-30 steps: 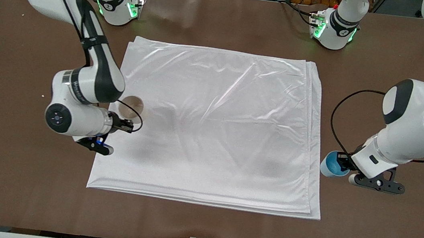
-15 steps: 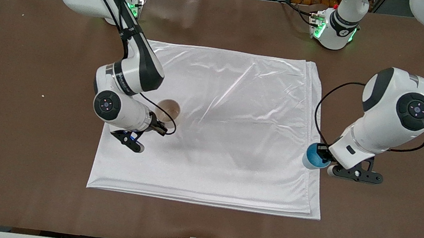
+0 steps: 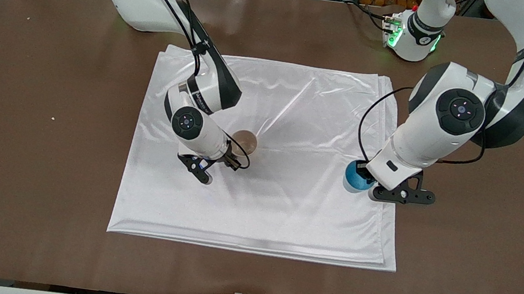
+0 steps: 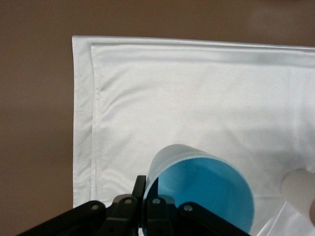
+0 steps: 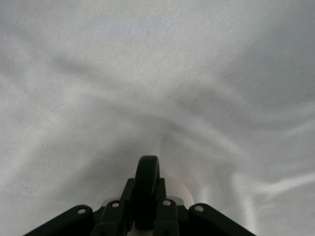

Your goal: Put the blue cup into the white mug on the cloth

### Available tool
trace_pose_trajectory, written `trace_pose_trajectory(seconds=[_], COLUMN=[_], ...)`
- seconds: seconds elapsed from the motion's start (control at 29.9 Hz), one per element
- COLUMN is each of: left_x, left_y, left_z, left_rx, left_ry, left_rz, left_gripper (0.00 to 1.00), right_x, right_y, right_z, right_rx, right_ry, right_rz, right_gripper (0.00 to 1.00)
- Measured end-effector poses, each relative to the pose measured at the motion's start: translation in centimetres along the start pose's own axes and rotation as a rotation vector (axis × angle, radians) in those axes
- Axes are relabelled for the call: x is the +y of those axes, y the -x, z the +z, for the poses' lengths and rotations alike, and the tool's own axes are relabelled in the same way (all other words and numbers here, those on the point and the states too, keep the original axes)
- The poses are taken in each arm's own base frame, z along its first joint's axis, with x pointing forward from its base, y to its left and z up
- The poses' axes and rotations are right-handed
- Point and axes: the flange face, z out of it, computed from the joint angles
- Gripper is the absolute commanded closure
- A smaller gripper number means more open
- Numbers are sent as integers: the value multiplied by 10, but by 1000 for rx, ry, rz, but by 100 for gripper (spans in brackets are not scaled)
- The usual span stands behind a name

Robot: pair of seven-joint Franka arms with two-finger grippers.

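- On the brown table (image 3: 21, 112) a big shiny white cloth (image 3: 285, 205) lies spread out, folded in layers, with soft wrinkles running across it.
- The layered edges of the cloth show at the end toward the left arm, stepped one under the other; the left wrist view shows the same stepped edges (image 4: 83, 123).
- The right gripper (image 3: 230, 159) hangs over the middle part of the cloth, somewhat toward the right arm's end.
- Its fingers are pinched on the black loop handle of the white mug (image 3: 244, 142), which it carries with the mouth up, so the pale beige inside shows.
- In the right wrist view the handle (image 5: 147, 184) stands upright between the two black fingers, with a bit of the mug's pale rim (image 5: 179, 191) below it and nothing but cloth (image 5: 157, 73) underneath.
- The left gripper (image 3: 363, 174) hangs over the cloth close to its edge at the left arm's end.
- It is clamped on the wall of the blue cup (image 3: 354, 176); one finger sits inside the rim and one outside, as the left wrist view shows (image 4: 147, 196).
- The cup (image 4: 197, 191) is upright, its mouth open upward, the inside a brighter blue than the outside.
- The cup and the mug are well apart, with a wide stretch of bare cloth between them.
- Both are held up off the cloth; neither one rests on it.
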Motion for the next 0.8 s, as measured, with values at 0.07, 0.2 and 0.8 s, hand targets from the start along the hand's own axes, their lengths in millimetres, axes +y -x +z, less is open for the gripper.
trace_pose_trajectory(seconds=[0.07, 0.2, 0.8], left_x=[6, 23, 74], left_y=[3, 11, 38], left_z=[0, 0, 5], left_rx=[-1, -4, -19], left_ry=[1, 4, 6], left_rz=[-19, -59, -153], left_gripper=[100, 100, 100], right_x=[-3, -10, -18], right_y=[4, 8, 13], right_z=[4, 10, 17], right_rx=[3, 3, 7], right_ry=[-6, -10, -21], right_rz=[21, 52, 109], right_gripper=[95, 95, 9])
